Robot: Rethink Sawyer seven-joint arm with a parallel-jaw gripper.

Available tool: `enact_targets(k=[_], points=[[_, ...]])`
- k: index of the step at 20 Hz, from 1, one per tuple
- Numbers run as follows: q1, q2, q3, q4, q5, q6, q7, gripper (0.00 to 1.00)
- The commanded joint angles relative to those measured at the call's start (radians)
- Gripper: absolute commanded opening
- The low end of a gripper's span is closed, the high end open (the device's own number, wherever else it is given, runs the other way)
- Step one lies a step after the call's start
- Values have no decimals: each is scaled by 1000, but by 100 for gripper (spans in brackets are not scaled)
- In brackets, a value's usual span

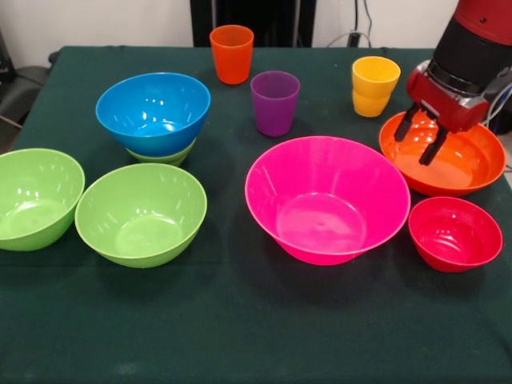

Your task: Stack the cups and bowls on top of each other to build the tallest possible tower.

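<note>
My gripper hangs open and empty over the orange bowl at the right, its black fingers just inside the bowl's far rim. The blue bowl sits nested on a lime green bowl at the left. Two more lime green bowls stand in front, one at the left edge and one beside it. The large pink bowl is in the middle, the small red bowl to its right. The orange cup, purple cup and yellow cup stand upright at the back.
Everything rests on a dark green tablecloth. The red and black arm comes down at the top right. The robot's black pedestal stands behind the table's far edge.
</note>
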Motion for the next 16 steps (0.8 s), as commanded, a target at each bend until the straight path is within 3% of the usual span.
enact_targets(k=[1,3,6,12,16], points=[[-125,-50,237,-62,-198,46,-379,100],[-145,-54,267,-54,-209,40,-340,100],[-128,-57,252,-26,-170,26,-170,100],[-68,-37,192,-20,-48,86,106,100],[-41,-28,158,-16,27,127,205,100]])
